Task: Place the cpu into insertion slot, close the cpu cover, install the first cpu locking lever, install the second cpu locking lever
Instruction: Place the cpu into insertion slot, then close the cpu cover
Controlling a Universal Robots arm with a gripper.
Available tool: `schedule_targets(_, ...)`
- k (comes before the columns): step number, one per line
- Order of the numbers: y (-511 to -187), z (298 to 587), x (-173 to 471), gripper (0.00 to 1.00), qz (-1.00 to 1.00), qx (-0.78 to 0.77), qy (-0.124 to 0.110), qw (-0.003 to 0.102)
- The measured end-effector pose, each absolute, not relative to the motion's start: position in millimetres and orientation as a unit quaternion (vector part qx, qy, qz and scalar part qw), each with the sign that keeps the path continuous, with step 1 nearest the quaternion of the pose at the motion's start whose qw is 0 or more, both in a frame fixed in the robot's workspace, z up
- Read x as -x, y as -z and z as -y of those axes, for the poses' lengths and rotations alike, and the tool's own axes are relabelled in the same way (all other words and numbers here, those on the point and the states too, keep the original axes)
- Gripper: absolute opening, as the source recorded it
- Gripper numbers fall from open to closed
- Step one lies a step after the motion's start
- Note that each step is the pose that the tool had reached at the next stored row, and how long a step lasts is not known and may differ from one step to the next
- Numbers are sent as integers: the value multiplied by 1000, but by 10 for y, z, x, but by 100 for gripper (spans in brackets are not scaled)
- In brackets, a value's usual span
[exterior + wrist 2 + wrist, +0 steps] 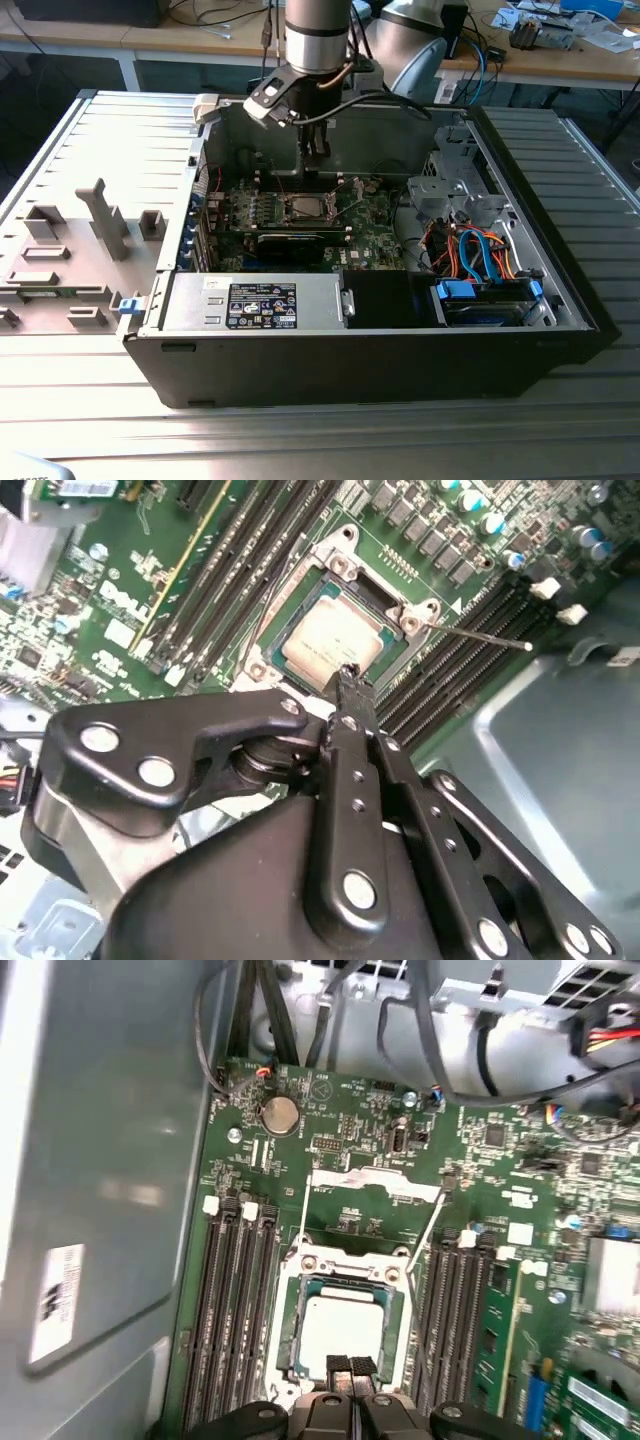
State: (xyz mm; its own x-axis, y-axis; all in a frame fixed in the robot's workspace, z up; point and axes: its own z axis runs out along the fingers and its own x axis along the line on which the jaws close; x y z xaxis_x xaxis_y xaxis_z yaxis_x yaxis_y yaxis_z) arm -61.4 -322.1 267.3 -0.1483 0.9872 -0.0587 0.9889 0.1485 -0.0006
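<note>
One cpu (340, 1328) seated flat in one insertion slot (291, 1342), one cpu cover (375, 1184) raised open, two locking levers (426, 1232) unlatched, one gripper (350, 1365) pointing straight down just above cpu edge, fingers pressed together, empty.

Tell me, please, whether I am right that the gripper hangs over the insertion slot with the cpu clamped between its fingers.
No: the gripper does hang over the insertion slot, but the cpu lies in it, not between the fingers, as the first wrist view shows.
</note>
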Motion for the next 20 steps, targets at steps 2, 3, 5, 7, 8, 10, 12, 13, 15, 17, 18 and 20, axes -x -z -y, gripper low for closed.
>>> schedule_targets(2, -2712, 3221, 614, 11, -757, -652, 19, 22)
schedule_targets(3, -2740, 3221, 614, 11, -757, -652, 19, 22)
schedule_targets(5, -2783, 3221, 614, 11, -757, -652, 19, 22)
schedule_targets(7, -2864, 3221, 614, 11, -758, -652, 19, 22)
schedule_targets(8, -2881, 3221, 614, 11, -758, -652, 19, 22)
schedule_targets(10, -2915, 3221, 614, 11, -757, -652, 19, 22)
schedule_targets(12, -2947, 3221, 614, 11, -758, -652, 19, 22)
schedule_targets(13, -2946, 3221, 614, 11, -758, -652, 19, 22)
schedule_targets(15, -2948, 3221, 614, 11, -758, -652, 19, 22)
schedule_targets(17, -2948, 3221, 614, 11, -758, -652, 19, 22)
schedule_targets(18, -2948, 3221, 614, 11, -758, -652, 19, 22)
schedule_targets(20, -2950, 3230, 612, 11, -758, -652, 20, 22)
